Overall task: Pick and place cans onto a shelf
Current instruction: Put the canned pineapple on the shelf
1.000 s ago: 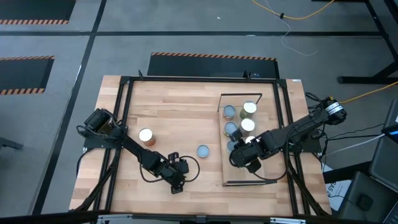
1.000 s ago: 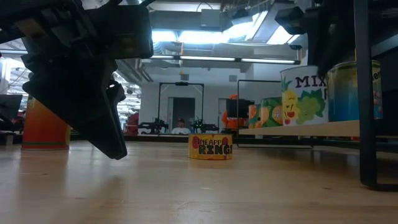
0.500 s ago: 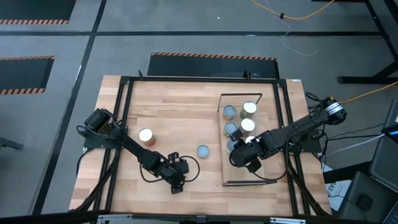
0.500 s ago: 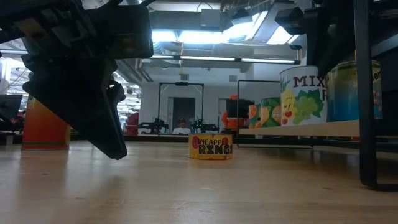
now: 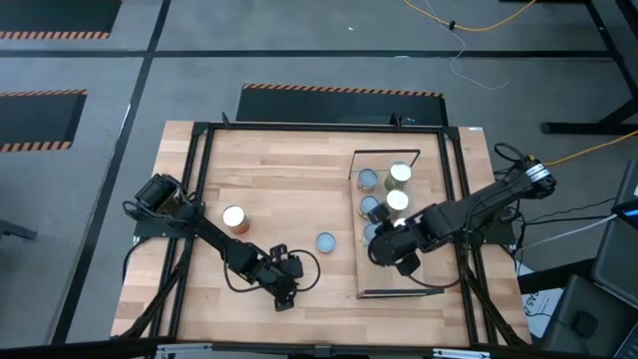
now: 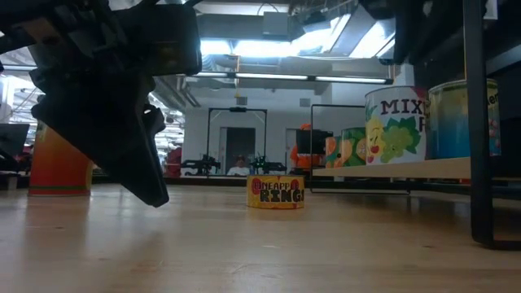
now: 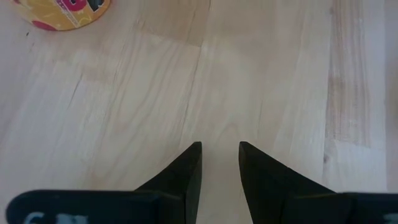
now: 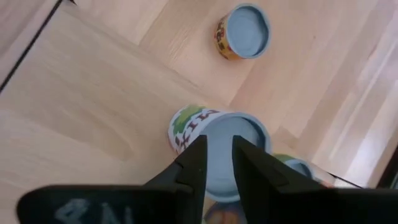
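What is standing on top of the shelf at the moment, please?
Six cans show on the shelf, crowded at one end. The right gripper hangs over the nearest, possibly covering more.

Cans, total eight: six on shelf (image 5: 409, 284), clustered toward its far end; two on bare table (image 5: 299, 179).
- Off-shelf can one: white top, orange-red side (image 5: 235, 217), toward table's left edge.
- Off-shelf can two: pale blue top (image 5: 325, 242), near table middle, beside shelf's left long edge.

Shelf: one.
Table: one.
Robot arms: two.
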### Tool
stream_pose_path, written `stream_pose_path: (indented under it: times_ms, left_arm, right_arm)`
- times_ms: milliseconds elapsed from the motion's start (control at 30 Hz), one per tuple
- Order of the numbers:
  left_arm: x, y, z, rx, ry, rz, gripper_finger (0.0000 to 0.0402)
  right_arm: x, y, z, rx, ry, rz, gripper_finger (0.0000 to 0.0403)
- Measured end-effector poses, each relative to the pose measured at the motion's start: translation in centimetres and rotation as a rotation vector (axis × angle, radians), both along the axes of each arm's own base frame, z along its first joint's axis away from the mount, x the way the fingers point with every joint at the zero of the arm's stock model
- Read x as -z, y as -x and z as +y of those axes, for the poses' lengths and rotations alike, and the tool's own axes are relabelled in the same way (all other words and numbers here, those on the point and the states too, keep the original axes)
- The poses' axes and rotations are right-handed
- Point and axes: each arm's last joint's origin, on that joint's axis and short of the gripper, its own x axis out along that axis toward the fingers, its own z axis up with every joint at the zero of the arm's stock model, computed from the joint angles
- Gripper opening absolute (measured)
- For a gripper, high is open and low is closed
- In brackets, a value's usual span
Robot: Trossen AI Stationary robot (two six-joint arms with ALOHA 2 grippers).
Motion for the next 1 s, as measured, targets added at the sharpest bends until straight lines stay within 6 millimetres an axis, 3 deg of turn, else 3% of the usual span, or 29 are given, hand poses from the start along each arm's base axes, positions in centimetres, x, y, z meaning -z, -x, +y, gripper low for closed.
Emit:
stream_pose_path:
  times_ms: [167,467,800,1000]
  left_arm:
    - [0.0,-0.1,0.0,0.001,0.004,-0.009,0.0099]
    - [-0.9,-0.8,-0.5,0.006,0.031,-0.078,0.0099]
    - [-5.3,-3.1,-1.1,0.092,-0.025,-0.198,0.0098]
    - [-8.6,-2.8,-0.5,0.086,-0.048,-0.164,0.0098]
  right_arm:
    - [-1.8,-0.2,0.1,0.012,-0.026,-0.026,0.0079]
    - [-2.4,-0.9,0.5,0.01,-0.069,-0.113,0.0079]
    - [-2.5,-1.0,0.5,0.009,-0.077,-0.128,0.0079]
    - [-2.5,-1.1,0.6,0.009,-0.082,-0.138,0.0079]
